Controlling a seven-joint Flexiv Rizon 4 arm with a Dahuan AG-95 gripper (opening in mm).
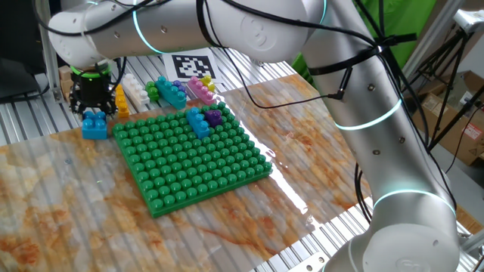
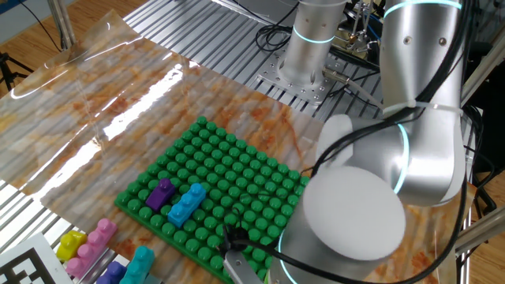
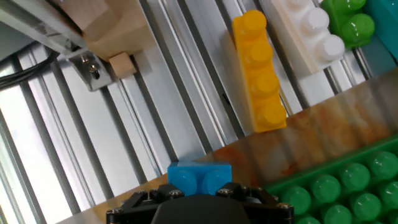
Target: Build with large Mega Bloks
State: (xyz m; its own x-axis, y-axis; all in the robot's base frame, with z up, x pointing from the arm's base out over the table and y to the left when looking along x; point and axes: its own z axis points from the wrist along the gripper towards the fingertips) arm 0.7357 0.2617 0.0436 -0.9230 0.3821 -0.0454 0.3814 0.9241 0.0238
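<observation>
Hand view, item by item.

- Blue brick (image 3: pixel 200 177): two studs showing, at the bottom edge right under the gripper (image 3: pixel 199 200), on the seam where the metal slats meet the mat. One fixed view puts this blue brick (image 1: pixel 94 125) just left of the baseplate's (image 1: pixel 189 162) far-left corner, with the gripper (image 1: pixel 92 104) straight above it, pointing down.
- Claw: fingers sit close over the blue brick; whether they are pinching it, merely straddling it or still above it cannot be told, since the fingertips are hidden in every view.
- Yellow brick (image 3: pixel 258 71): four studs, lying on the slats, just beside a white brick (image 3: pixel 305 31); green brick (image 3: pixel 348 22) at the far right.
- On the baseplate, far edge: a blue brick and purple brick (image 1: pixel 214 116) side by side, already seated.
- Loose stock beyond the plate: blue, green and pink bricks near the marker card (image 1: pixel 190 66).

Step in hand, by judgement: picking up the loose blue brick. Next move likely calls for any lowering still needed, a firm squeeze across its sides, a straight lift clear of the slats, then carrying it over the baseplate and aligning studs before pressing down.
</observation>
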